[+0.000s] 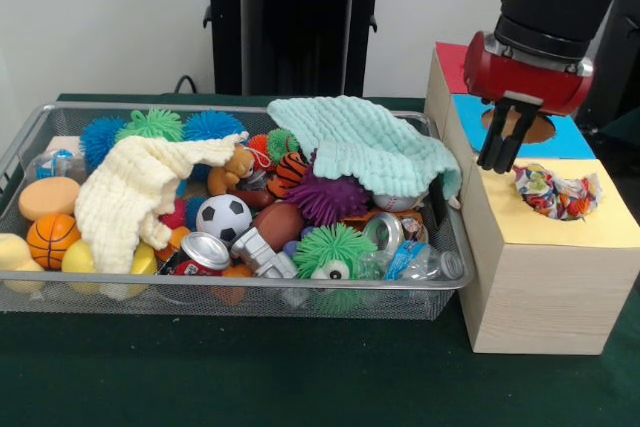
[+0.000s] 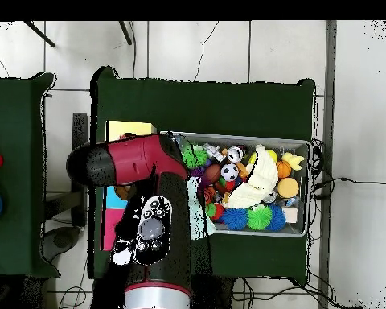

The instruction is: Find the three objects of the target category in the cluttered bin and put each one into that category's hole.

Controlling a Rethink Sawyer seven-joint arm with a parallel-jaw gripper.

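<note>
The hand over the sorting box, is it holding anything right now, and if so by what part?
Nothing is held. The hand hangs above the wooden box with nothing between its fingers; the colourful cloth sits bunched in the yellow hole beside it, apart from the fingertips.

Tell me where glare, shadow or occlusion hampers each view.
Front view: even light, small glints on the can top, soft shadow under the wire bin. Overhead view: the arm covers most of the hole box and the bin's nearest end.

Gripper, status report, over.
Gripper empty, hanging over the wooden box. Colourful cloth sits in the yellow hole. Bin crowded with toys and towels.
</note>
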